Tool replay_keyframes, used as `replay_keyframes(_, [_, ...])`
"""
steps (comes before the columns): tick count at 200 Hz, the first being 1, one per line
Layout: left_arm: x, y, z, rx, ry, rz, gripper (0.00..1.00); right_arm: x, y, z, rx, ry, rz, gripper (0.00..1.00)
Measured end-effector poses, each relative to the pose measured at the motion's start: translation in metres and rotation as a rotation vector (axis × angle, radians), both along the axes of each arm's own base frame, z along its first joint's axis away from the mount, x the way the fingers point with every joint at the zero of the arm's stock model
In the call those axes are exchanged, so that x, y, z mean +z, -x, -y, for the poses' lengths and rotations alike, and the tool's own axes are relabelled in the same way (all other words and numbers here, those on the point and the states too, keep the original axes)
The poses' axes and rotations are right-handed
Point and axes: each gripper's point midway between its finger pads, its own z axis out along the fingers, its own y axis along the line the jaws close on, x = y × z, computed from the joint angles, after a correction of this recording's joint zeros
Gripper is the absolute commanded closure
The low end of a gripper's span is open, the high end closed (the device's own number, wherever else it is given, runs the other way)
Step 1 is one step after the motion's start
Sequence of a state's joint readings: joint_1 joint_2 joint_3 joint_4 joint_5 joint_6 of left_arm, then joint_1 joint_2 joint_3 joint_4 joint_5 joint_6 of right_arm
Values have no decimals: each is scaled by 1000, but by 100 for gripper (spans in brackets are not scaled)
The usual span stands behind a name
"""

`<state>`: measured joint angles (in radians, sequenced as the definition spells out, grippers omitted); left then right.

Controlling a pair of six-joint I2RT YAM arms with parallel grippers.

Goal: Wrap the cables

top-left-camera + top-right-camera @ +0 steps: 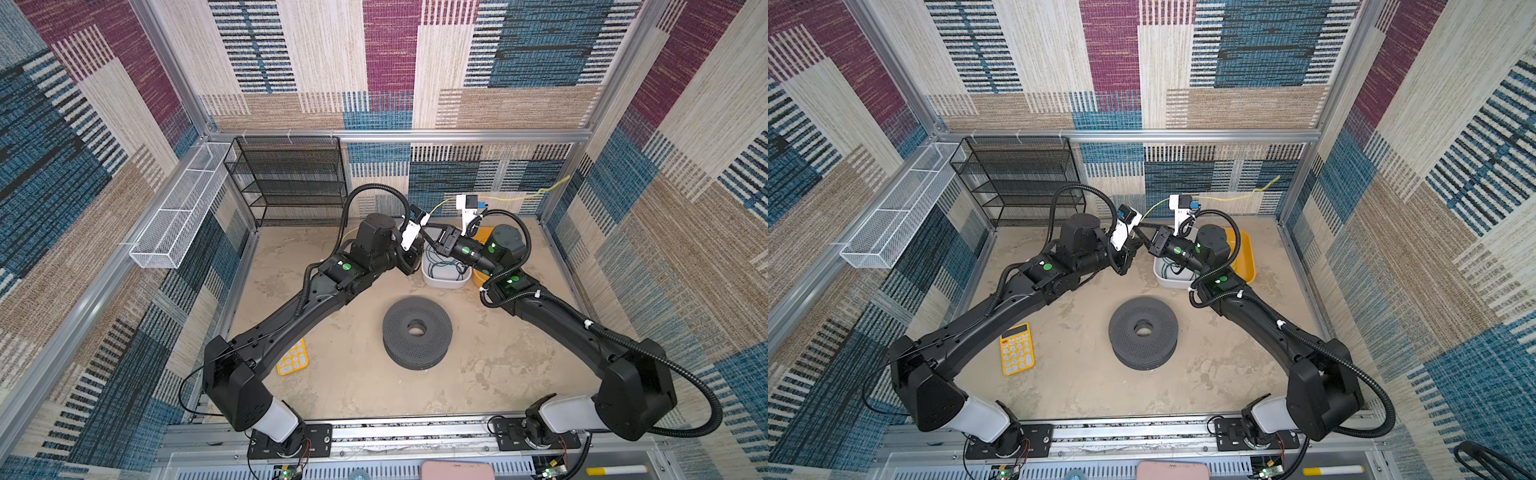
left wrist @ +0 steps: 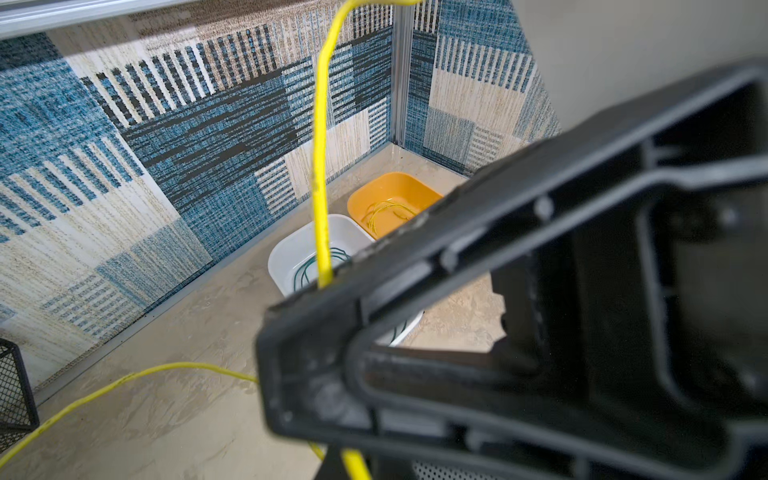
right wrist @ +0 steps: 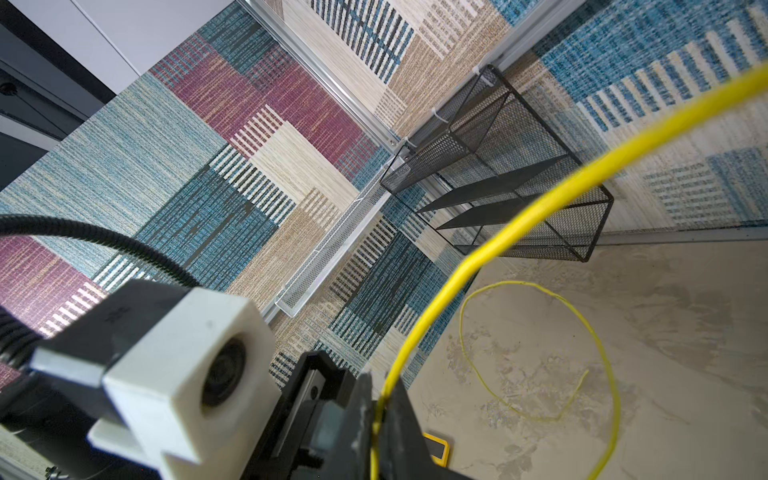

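Enclosure: patterned woven walls (image 1: 291, 62) around a mottled beige surface (image 1: 353, 386); we see both arms meeting at the rear, above the bins.
Left pincer (image 2: 328, 291): clamped on the yellow cable (image 2: 320, 166), which leaves it on both sides.
Right pincer (image 3: 378, 411): jaws narrow, closed on the same yellow cable, just beside the left pincer.
Cable position: held in the air between the 2 pincers; 1 length trails down to a loose ring on the surface, another reaches toward the rear right corner.
Risk 1: the 2 grips sit close together, so we judge that a pull apart could drag the thin wire through 1 pair of jaws.
Risk 2: trailing slack may snag on the black mesh shelf (image 3: 490, 193) or sweep across the bins and shift them.
Risk 3: the free lengths may kink or tangle instead of forming even loops.
White bin (image 2: 282, 257): dark green cable (image 2: 301, 274) lies loosely coiled inside.
Orange bin (image 2: 395, 183): thin yellow loops inside; we cannot tell whether they belong to the held cable.
Bins: just beside each other, near the rear wall.
Black spool (image 1: 395, 328): mid-surface, well apart from both pincers.
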<state>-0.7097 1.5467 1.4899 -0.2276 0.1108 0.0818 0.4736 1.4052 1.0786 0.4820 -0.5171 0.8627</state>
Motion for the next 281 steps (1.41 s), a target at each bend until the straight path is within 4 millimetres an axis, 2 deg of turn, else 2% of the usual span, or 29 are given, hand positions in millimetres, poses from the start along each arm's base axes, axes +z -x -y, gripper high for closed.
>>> replay_keyframes(40, [0,0,0,-1,1,2,99,2,1,0,7,0,4,100])
replay_keyframes(56, [1,2,-1,-4,3,4,53,3,3,0,8,3,7,100])
replay_keyframes(65, [2,5,-3,-6,3,8,37,4,3,2,-3,7,11,100])
replay_keyframes(73, [4,9,-7,-6,3,15,15,5,3,4,-11,14,13,100])
replay_keyframes(78, [5,12,-10,-5,4,22,11,8,3,5,-21,18,17,100])
replay_keyframes(91, [12,19,-22,1,1,42,9,19,5,10,-42,31,45,100])
replay_keyframes(105, [29,24,-44,35,10,75,8,31,11,13,-45,38,82,100])
replay_keyframes(118, [50,20,-75,116,19,115,9,37,15,14,-48,50,106,100])
replay_keyframes(125, [56,17,-88,151,17,123,9,36,17,15,-47,60,106,100])
replay_keyframes(133, [64,9,-111,219,8,126,9,34,18,15,-43,70,106,100])
replay_keyframes(148, [66,-5,-143,318,-23,102,7,31,21,15,-37,88,100,100])
replay_keyframes(164, [57,-22,-164,386,-71,45,6,32,25,15,-24,97,106,100])
replay_keyframes(187, [35,-35,-164,389,-147,-39,7,32,31,13,4,100,107,100])
replay_keyframes(226, [11,-54,-155,341,-248,-83,6,39,43,13,37,94,127,100])
replay_keyframes(251, [-18,-65,-145,287,-310,-145,7,45,50,14,55,89,142,100])
replay_keyframes(261, [-30,-68,-140,259,-320,-176,10,48,53,14,61,86,149,100])
replay_keyframes(281, [-49,-71,-134,225,-335,-225,27,51,58,14,77,83,159,100])
